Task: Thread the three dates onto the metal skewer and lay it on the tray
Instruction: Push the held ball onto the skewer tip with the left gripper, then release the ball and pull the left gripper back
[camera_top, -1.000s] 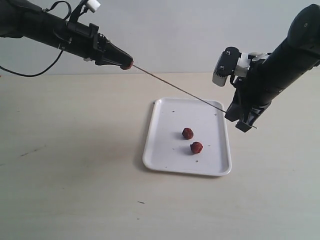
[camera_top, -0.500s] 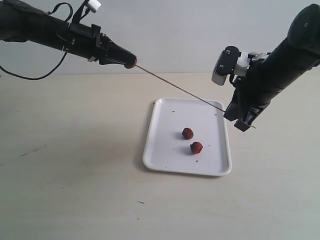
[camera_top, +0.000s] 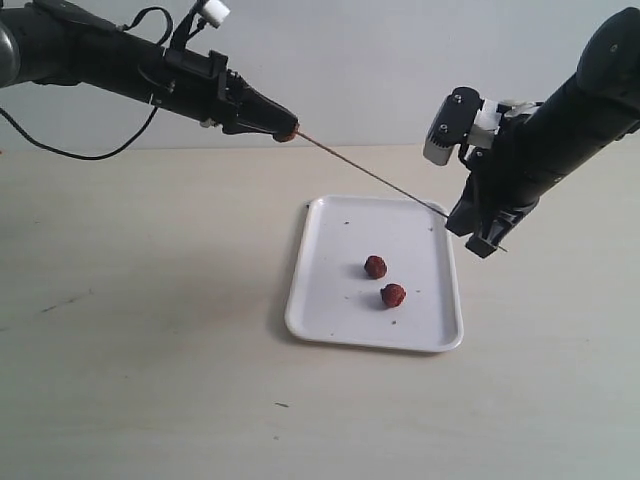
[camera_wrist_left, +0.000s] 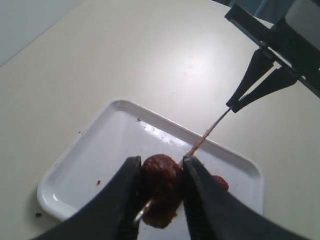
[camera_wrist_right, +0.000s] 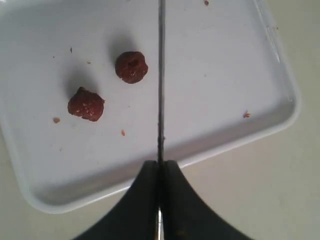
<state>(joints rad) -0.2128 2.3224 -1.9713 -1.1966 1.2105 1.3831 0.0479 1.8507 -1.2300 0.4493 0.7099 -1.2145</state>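
Black fingers of the left hand are nearly closed, pinching a date between their tips. The left wrist view shows the same grip: the left hand presses the date from both sides, with only the fruit's width between the fingers.

Grey and thin, the skewer runs straight from that date, slanting down to the right hand. A reddish smear coats the skewer just outside the fruit. The right hand is clamped tight on the rod, its fingers meeting with the skewer sticking out between them.

Both hands hang above the desk, and the skewer crosses in the air over the far right part of the tray. The right hand sits above the tray's right rim, near its far corner.

Two more fruits lie loose in the tray's middle, close together but apart: the far date and the near date. From the right wrist they show as one just beside the rod's line and one farther off. Small dark and reddish crumbs dot the white tray.

Bare desk spreads wide to the left and in front of the tray, with a narrower strip on its right.
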